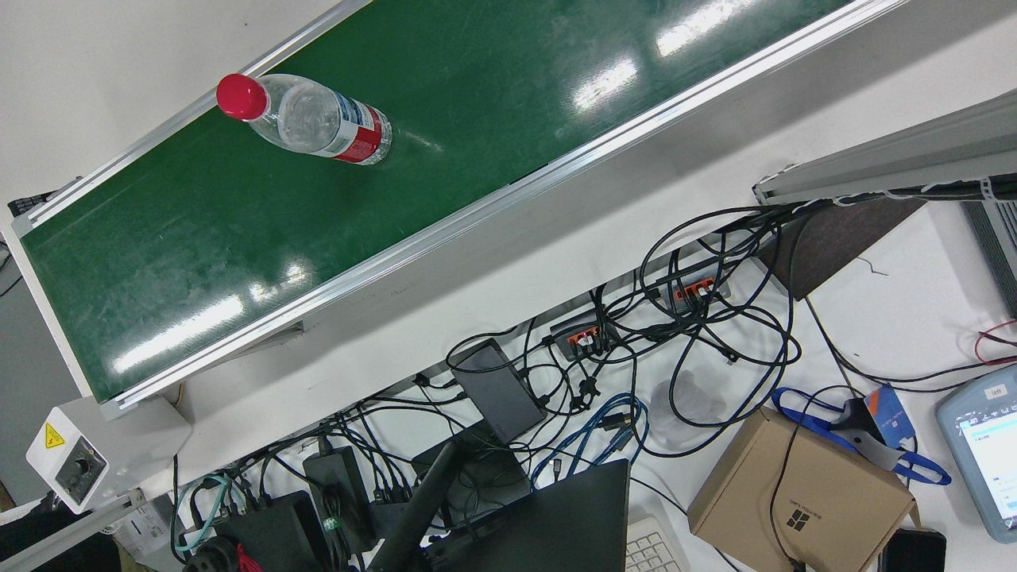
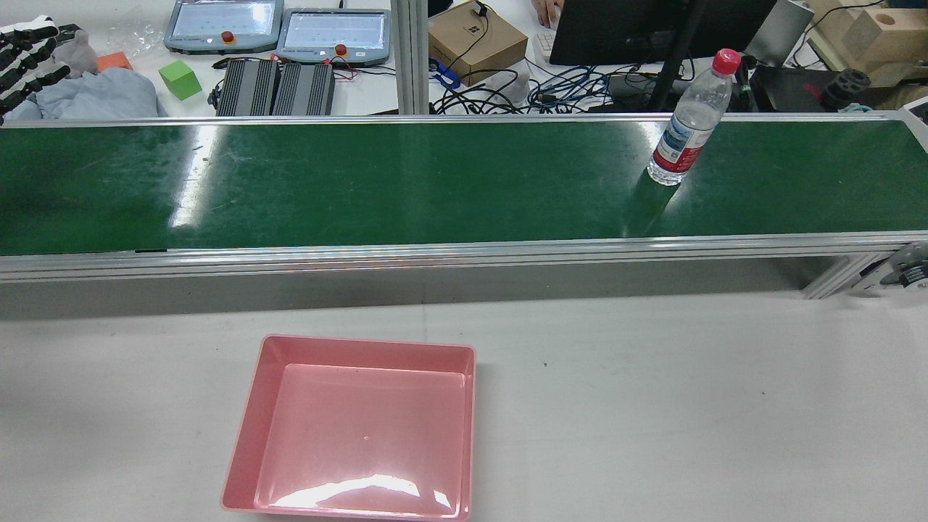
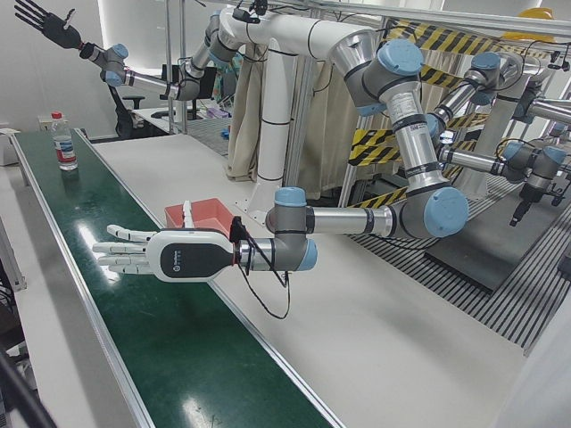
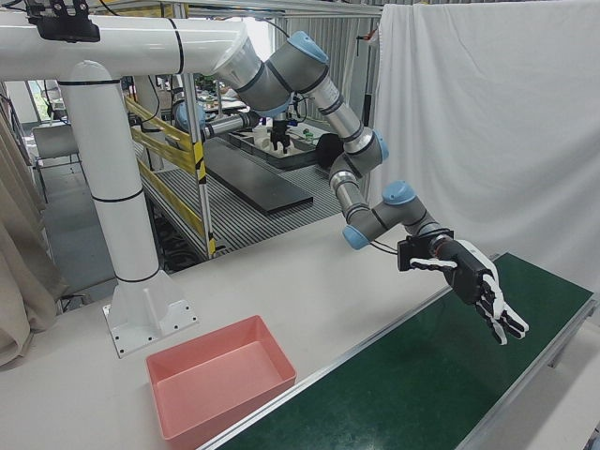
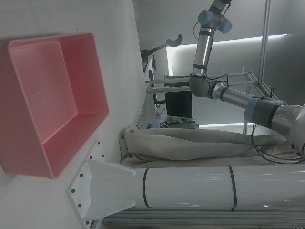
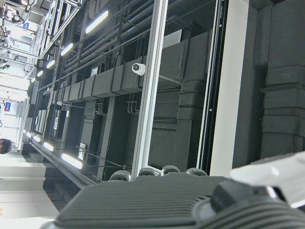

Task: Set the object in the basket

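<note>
A clear water bottle [image 2: 689,123] with a red cap and red label stands upright on the green conveyor belt [image 2: 399,188], towards its right end in the rear view. It also shows in the front view [image 1: 314,119] and far off in the left-front view [image 3: 62,143]. The empty pink basket [image 2: 362,344] sits on the white table before the belt, and shows in the right-front view [image 4: 220,375] and the left hand view [image 5: 95,81]. My left hand [image 3: 147,254] hovers open and flat over the belt, left of the basket. My right hand [image 3: 45,22] is raised high, open and empty.
Beyond the belt lie teach pendants [image 2: 217,25], a green cube [image 2: 179,78], a cardboard box [image 2: 475,40], a monitor and tangled cables [image 1: 675,334]. The white pedestal [image 4: 122,234] stands behind the basket. The belt has aluminium side rails [image 2: 435,254].
</note>
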### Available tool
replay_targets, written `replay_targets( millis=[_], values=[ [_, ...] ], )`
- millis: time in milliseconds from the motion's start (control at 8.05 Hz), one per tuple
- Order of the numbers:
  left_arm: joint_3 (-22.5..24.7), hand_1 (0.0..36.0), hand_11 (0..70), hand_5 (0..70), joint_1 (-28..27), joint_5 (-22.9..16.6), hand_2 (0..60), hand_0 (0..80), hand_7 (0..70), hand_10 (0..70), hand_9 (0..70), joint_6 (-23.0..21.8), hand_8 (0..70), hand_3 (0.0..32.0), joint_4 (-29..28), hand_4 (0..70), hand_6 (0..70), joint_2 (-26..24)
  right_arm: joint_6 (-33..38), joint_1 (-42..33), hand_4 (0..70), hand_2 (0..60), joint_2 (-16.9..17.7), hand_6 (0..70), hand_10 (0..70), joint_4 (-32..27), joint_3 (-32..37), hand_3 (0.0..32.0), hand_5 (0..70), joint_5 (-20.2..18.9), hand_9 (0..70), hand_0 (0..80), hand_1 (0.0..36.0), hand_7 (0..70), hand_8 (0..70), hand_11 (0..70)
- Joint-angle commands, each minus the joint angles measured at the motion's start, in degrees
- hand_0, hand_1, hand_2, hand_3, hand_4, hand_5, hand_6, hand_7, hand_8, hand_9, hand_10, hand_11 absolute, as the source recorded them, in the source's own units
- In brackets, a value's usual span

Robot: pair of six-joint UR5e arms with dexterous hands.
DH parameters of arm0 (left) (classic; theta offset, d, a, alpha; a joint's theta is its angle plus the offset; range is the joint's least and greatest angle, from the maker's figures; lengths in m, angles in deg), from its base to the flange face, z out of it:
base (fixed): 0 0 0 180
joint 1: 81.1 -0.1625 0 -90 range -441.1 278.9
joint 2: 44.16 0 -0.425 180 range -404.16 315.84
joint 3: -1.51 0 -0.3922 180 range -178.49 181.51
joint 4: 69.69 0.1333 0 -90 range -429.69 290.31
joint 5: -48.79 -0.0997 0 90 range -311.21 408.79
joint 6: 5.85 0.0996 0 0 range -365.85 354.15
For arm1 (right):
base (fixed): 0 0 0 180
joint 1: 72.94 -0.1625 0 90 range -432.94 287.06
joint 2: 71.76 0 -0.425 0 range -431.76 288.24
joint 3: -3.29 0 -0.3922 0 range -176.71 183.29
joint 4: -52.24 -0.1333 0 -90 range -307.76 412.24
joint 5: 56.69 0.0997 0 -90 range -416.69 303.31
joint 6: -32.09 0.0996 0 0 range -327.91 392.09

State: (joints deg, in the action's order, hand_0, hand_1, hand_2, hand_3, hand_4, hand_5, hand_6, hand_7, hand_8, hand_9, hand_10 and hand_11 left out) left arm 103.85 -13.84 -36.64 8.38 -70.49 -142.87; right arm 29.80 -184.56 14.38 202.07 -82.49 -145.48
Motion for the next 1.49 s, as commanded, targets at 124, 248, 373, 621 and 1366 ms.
replay_targets(
  millis=[124,248,373,621,1366],
  values=[
    [-0.03,10.6,10.6,19.3,-0.03,0.00,0.0,49.7,1.6,6.4,1.9,0.00,2.5,0.0,-0.08,13.4,3.7,0.00,0.00,0.00,0.0,0.0,0.00,0.0,0.0,0.02,0.00,0.0,0.0,0.02,0.0,0.0,0.0,0.0,0.0,0.0],
    [-0.03,10.7,10.7,19.2,-0.03,0.00,0.0,49.7,1.7,6.5,1.7,0.00,2.4,0.0,-0.08,13.3,3.7,0.00,0.00,0.00,0.0,0.0,0.00,0.0,0.0,0.02,0.00,0.0,0.0,0.02,0.0,0.0,0.0,0.0,0.0,0.0],
    [0.06,11.3,11.3,19.7,-0.03,0.00,0.0,50.2,2.2,6.9,2.2,0.00,3.4,0.0,-0.08,15.1,4.6,0.00,0.00,0.00,0.0,0.0,0.00,0.0,0.0,0.02,0.00,0.0,0.0,0.02,0.0,0.0,0.0,0.0,0.0,0.0],
    [0.06,11.3,11.5,19.9,-0.03,0.00,0.0,50.2,2.2,7.0,2.3,0.00,3.4,0.0,0.01,15.4,4.7,0.00,0.00,0.00,0.0,0.0,0.00,0.0,0.0,0.02,0.00,0.0,0.0,0.02,0.0,0.0,0.0,0.0,0.0,0.0],
    [0.06,10.7,10.6,19.2,-0.03,-0.09,0.0,49.9,1.6,6.4,1.4,0.00,2.2,0.0,0.10,13.2,3.6,0.00,0.00,0.00,0.0,0.0,0.00,0.0,0.0,0.02,0.00,0.0,0.0,0.02,0.0,0.0,0.0,0.0,0.0,0.0]
  ],
)
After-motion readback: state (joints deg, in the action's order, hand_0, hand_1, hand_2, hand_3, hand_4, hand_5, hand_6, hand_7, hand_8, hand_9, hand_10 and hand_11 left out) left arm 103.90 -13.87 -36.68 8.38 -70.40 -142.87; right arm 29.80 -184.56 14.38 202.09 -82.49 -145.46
